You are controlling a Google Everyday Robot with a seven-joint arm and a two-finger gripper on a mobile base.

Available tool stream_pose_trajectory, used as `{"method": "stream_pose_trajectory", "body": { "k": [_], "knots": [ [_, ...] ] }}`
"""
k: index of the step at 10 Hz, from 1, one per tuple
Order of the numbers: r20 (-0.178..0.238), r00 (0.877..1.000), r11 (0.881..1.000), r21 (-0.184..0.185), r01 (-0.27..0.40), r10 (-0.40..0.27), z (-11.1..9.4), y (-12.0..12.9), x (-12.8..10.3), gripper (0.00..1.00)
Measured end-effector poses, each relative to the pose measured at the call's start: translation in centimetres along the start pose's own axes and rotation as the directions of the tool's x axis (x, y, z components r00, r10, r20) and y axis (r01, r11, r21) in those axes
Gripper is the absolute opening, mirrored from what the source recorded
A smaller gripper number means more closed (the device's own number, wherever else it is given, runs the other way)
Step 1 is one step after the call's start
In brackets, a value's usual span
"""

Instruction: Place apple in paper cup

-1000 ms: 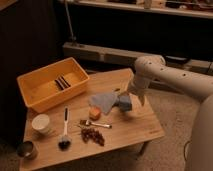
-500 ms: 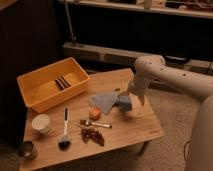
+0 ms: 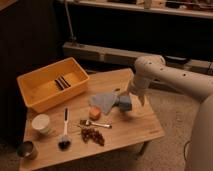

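Note:
The apple (image 3: 94, 113) is a small orange-red toy fruit lying on the wooden table (image 3: 135, 127), at the lower left corner of a grey-blue cloth (image 3: 104, 101). The paper cup (image 3: 41, 123) is short and white and stands upright near the table's left edge, well left of the apple. My gripper (image 3: 124, 103) hangs from the white arm over the table's right half, just right of the cloth and about a hand's width right of the apple. It holds nothing that I can see.
A large yellow bin (image 3: 50, 88) with dark items inside sits at the back left. A dark metal cup (image 3: 26, 149) stands at the front left corner. A black brush (image 3: 64, 131), a spoon (image 3: 96, 124) and dark grapes (image 3: 93, 135) lie in front of the apple.
The arm and gripper have not shifted; the apple, cup and other objects have not moved.

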Motion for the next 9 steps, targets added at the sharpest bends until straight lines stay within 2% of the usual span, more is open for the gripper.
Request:
{"method": "stream_pose_trajectory", "body": {
  "k": [3, 5, 7, 9],
  "knots": [
    [0.003, 1.000, 1.000, -0.006, 0.004, -0.004, -0.1, 0.0, 0.0, 0.80],
    [0.027, 0.997, 0.997, -0.023, 0.069, -0.068, -1.1, 1.1, 0.9, 0.80],
    [0.062, 0.982, 0.983, -0.019, 0.180, -0.179, -2.9, 4.5, 4.1, 0.80],
    [0.078, 0.964, 0.967, 0.015, 0.253, -0.253, -3.4, 7.5, 6.8, 0.80]
  ]
}}
